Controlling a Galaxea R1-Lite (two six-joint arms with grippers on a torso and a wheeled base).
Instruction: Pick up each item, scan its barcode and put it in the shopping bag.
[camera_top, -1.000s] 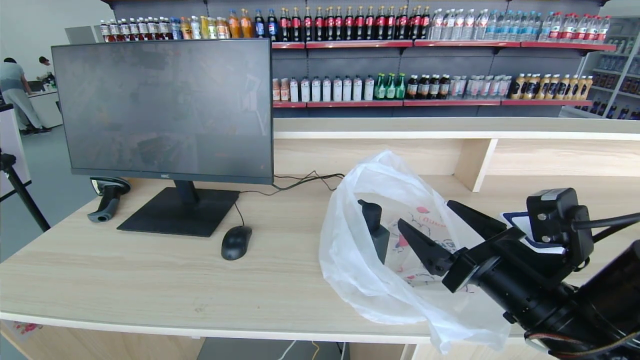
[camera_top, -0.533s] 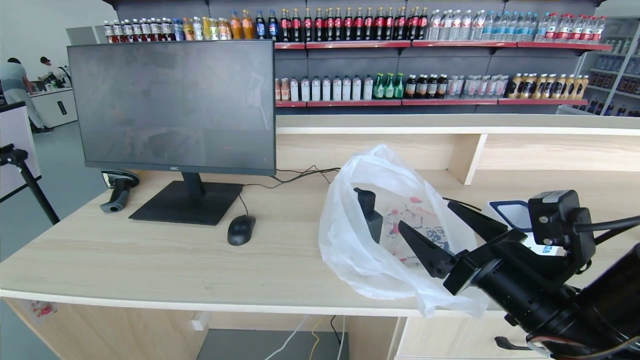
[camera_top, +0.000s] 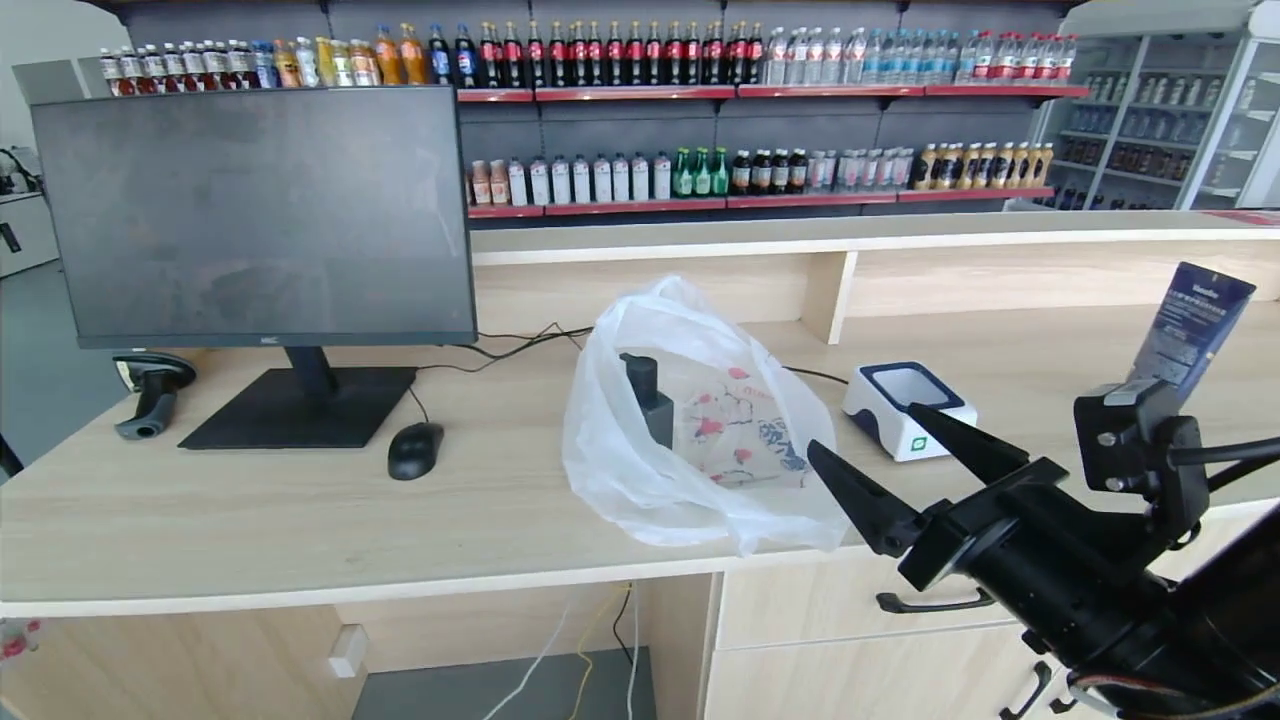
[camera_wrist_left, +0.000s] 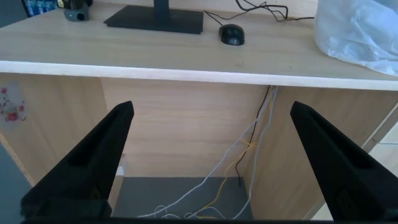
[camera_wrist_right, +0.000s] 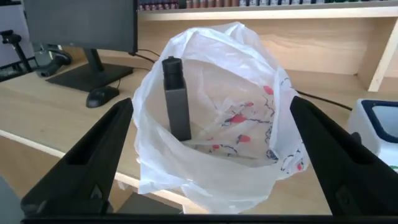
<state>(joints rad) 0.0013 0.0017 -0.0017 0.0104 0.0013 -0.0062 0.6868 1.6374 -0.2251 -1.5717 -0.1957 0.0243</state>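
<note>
Container: the shopping bag (camera_top: 600, 450) is translucent white plastic with red and blue print. It sits at the near edge of the table (camera_top: 250, 520), mouth open toward the robot. Inside it, a dark grey bottle (camera_top: 648, 395) with a round cap stands upright against the bag's left wall. Whether the red and blue print belongs to the bag or to a flat item inside cannot be determined.

A white barcode scanner (camera_top: 908, 408) with a dark window sits on the table just beside the bag, on the robot's right. A blue flat pack (camera_top: 1190, 320) shows tilted at the far right, its lower end hidden.

Right claw (camera_top: 860, 428): fingers spread wide, holding nothing, near the bag's right side and in front of the table edge. Left claw (camera_wrist_left: 211, 106): fingers spread wide, holding nothing, above table height and facing the table's front panel.

Change: the whole head view has shifted, so the camera has moved. The right claw overlapped the bag before and now overlaps only its right edge, its opening unchanged.
</note>
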